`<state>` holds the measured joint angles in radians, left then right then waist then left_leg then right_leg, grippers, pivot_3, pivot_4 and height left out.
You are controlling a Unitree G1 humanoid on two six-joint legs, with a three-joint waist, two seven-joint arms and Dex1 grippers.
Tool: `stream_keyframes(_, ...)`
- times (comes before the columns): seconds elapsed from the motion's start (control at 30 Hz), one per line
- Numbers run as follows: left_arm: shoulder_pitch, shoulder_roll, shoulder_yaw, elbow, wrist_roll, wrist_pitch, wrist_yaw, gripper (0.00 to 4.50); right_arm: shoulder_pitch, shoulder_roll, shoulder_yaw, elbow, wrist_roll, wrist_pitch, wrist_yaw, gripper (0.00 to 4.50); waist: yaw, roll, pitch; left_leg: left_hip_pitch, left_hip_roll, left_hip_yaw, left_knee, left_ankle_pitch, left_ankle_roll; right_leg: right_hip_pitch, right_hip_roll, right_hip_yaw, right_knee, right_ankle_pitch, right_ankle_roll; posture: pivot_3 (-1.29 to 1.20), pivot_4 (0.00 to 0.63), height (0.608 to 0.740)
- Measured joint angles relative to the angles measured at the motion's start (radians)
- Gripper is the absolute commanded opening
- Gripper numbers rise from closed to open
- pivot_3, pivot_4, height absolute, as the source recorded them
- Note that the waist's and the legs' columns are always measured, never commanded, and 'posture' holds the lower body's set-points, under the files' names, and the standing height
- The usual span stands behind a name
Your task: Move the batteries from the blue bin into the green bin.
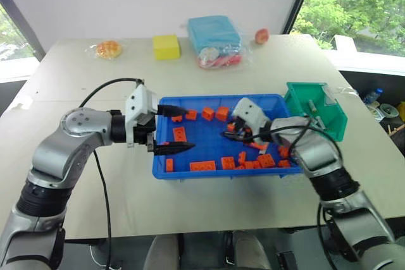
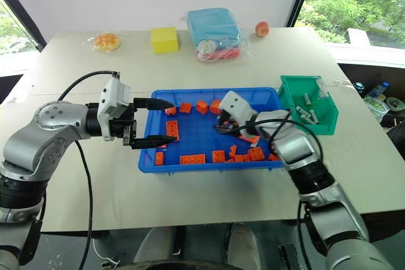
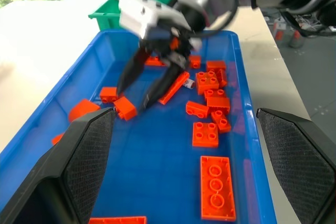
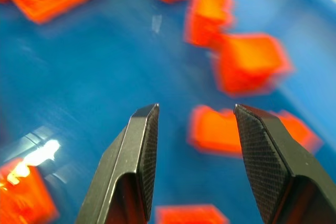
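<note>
Pale tabletop beside windows full of green trees: the blue bin (image 1: 215, 98) sits mid-table with the green bin (image 1: 337, 123) just beside its right end, close enough to make each transfer short.

The right gripper (image 1: 226, 134) points down into the blue bin among scattered orange bricks (image 1: 202, 165). Its fingers are parted with nothing between them, so it looks poised over a pick rather than carrying one. The left gripper (image 1: 179, 129) hangs at the bin's left end, aimed across it with its fingers spread wide and empty (it seems parked there, clear of the working arm).

A few silver batteries (image 2: 308, 116) already lie in the green bin. In the left wrist view, a small silvery piece (image 3: 189, 82) shows beside a long brick near the right gripper's fingers. It may be another battery but is too small to tell. A bright glint low in the right wrist view is just as uncertain.

The bricks are the main obstacle. They crowd the bin's right half, and any battery left there would lie between or against them, so a closing pinch could catch a brick instead.

Well behind the bins sit a wrapped bun (image 1: 108, 49), a yellow block (image 1: 166, 47), a light-blue wrapped package (image 1: 214, 33) and a peach-coloured fruit (image 1: 262, 35), none of them in the way.
</note>
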<state>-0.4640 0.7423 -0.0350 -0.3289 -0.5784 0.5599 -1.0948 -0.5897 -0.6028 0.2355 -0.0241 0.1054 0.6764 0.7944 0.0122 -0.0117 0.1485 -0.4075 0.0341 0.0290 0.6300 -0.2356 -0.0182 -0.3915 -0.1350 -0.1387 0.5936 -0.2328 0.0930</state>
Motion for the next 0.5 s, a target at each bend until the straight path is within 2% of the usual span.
stream_keyframes(0.13,0.001,-0.006,-0.001,0.002,0.0,-0.001,0.005,4.5,0.06,-0.104,-0.04,-0.07,0.008,0.035,0.037,2.32,0.001,0.0,0.0,0.0,0.0,0.0,0.0,0.0,0.0,0.0,0.0,0.0,0.0,-0.001,0.001,0.0,0.15,0.704)
stream_keyframes(0.33,0.001,-0.007,-0.001,0.005,0.001,-0.003,0.006,4.5,0.142,-0.131,-0.055,-0.114,0.032,0.066,0.054,2.32,0.001,0.0,0.0,0.0,0.0,0.0,0.0,0.0,0.0,0.0,0.0,0.0,0.0,-0.001,0.002,0.0,0.15,0.704)
stream_keyframes(0.43,0.001,-0.007,-0.001,0.007,0.001,-0.003,0.005,4.5,0.158,-0.134,-0.064,-0.13,0.054,0.093,0.058,3.17,0.001,0.0,0.0,0.0,0.0,0.0,0.0,0.0,0.0,0.0,0.0,0.0,0.0,-0.001,0.002,0.0,0.15,0.704)
stream_keyframes(0.5,0.001,-0.007,-0.001,0.007,0.002,-0.005,0.005,4.5,0.158,-0.133,-0.072,-0.129,0.056,0.098,0.05,4.23,0.002,0.0,0.0,0.0,0.0,0.0,0.0,0.0,0.0,-0.001,0.0,0.0,-0.001,-0.001,0.002,0.0,0.15,0.704)
